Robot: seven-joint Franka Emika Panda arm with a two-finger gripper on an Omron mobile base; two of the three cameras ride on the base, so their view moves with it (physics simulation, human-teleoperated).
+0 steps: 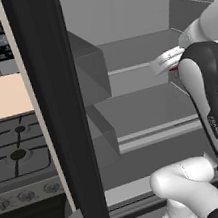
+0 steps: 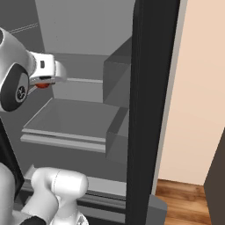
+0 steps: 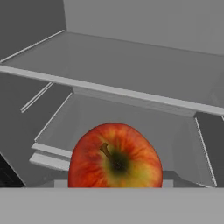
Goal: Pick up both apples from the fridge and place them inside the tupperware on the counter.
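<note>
Pale lettering runs down the dark cover of the white arm's (image 1: 211, 113) upright link in the left base view, too small to read. The small round red apple with yellow-orange streaks (image 3: 115, 156), glossy, its short brown stem set in a dark dimple, sits at 6 o'clock in the hand view, close before the camera with smooth grey shelves behind it. In the right base view a sliver of the same red shows at 9 o'clock, just under the white hand, where the two-finger gripper (image 2: 42, 85) has its fingers wide apart around the apple. The arm reaches into the tall fridge with the plain grey matte interior (image 1: 138, 60) past its thick black door (image 1: 61, 114). A black gas stove (image 1: 17, 152) lies at 9 o'clock in the left base view.
</note>
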